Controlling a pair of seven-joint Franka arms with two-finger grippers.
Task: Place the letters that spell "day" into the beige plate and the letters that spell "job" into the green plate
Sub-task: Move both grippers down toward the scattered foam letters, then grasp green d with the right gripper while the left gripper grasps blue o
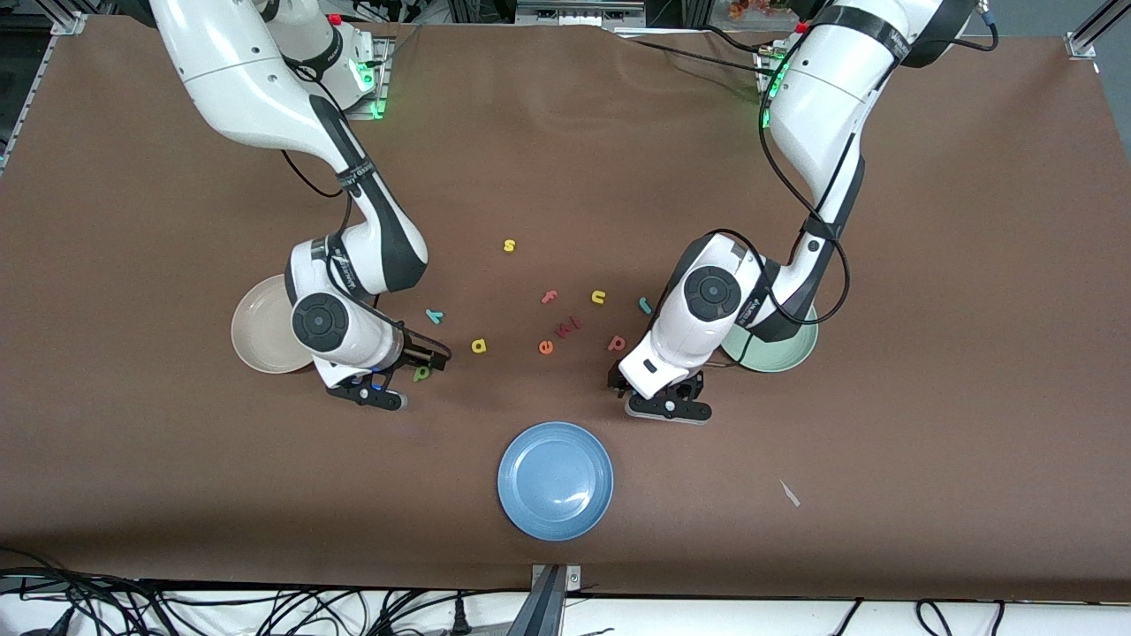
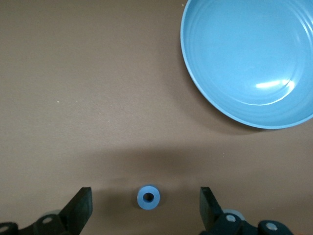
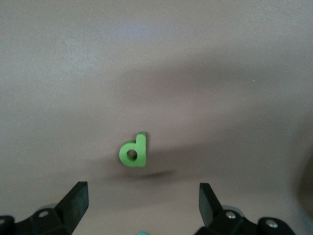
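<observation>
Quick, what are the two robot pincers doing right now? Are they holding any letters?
Left pincer: open, holding nothing, low over the blue o.
Right pincer: open, holding nothing, low over the green d.

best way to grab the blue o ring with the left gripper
Pinch the blue o across its outer rim, coming straight down from above. It lies flat on the table, centred between the open fingers of the left gripper, so either side of the ring suits.
</observation>
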